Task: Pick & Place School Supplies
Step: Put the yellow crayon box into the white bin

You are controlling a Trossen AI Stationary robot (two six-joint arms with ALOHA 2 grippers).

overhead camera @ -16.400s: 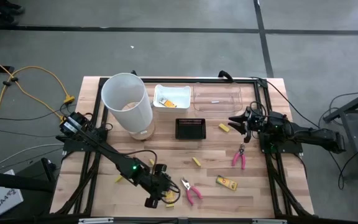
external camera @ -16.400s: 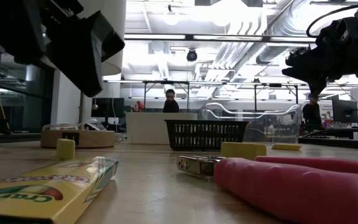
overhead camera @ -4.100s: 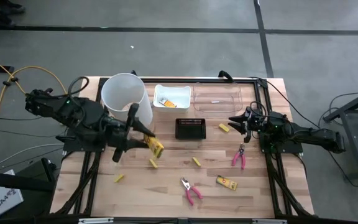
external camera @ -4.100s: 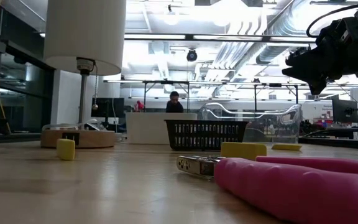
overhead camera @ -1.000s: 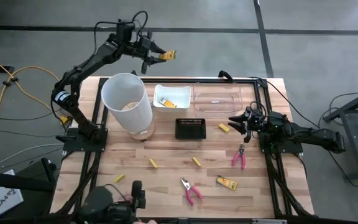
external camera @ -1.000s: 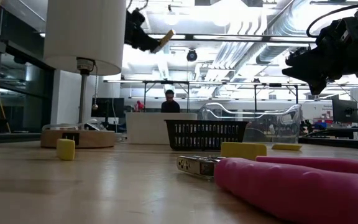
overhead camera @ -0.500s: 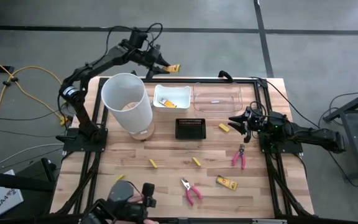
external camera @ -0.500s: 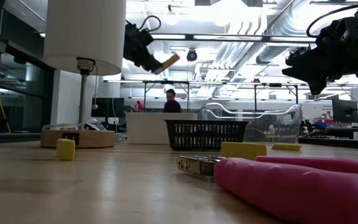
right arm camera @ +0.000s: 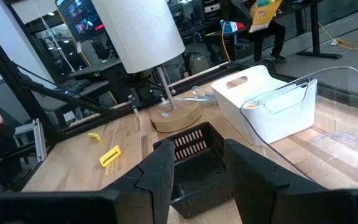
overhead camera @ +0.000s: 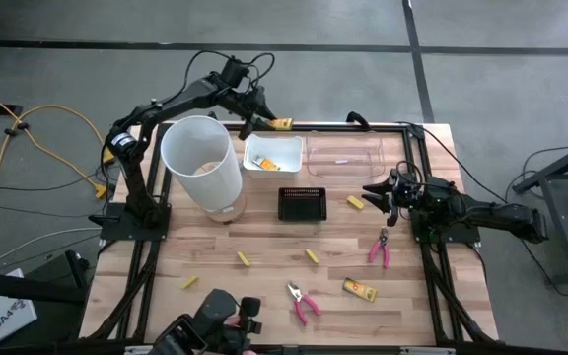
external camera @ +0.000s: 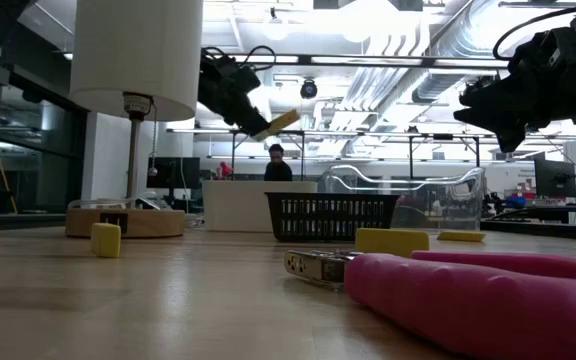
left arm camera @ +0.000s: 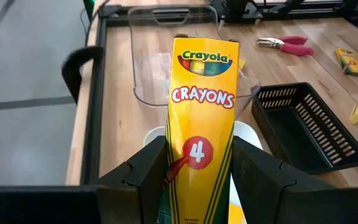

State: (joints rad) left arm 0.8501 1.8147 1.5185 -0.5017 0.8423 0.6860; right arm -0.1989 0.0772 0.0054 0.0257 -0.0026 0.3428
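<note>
The carry-and-drop step is in hand: the left tool (overhead camera: 267,122) is clamped on a yellow crayon packet (left arm camera: 199,134), held in the air over the far edge of the bench (overhead camera: 264,286), just beside the white bin (overhead camera: 274,156) that already holds a yellow item; the next move, I judge, calls for lowering over that bin and letting the fingers part; the right tool (overhead camera: 375,193) waits near the right edge with its fingers apart and nothing between them; two pink-handled pliers (overhead camera: 304,302), another packet (overhead camera: 360,289) and small yellow blocks (overhead camera: 244,259) lie toward the near edge; a dark shape at the near edge is cut off and hard to make out.
</note>
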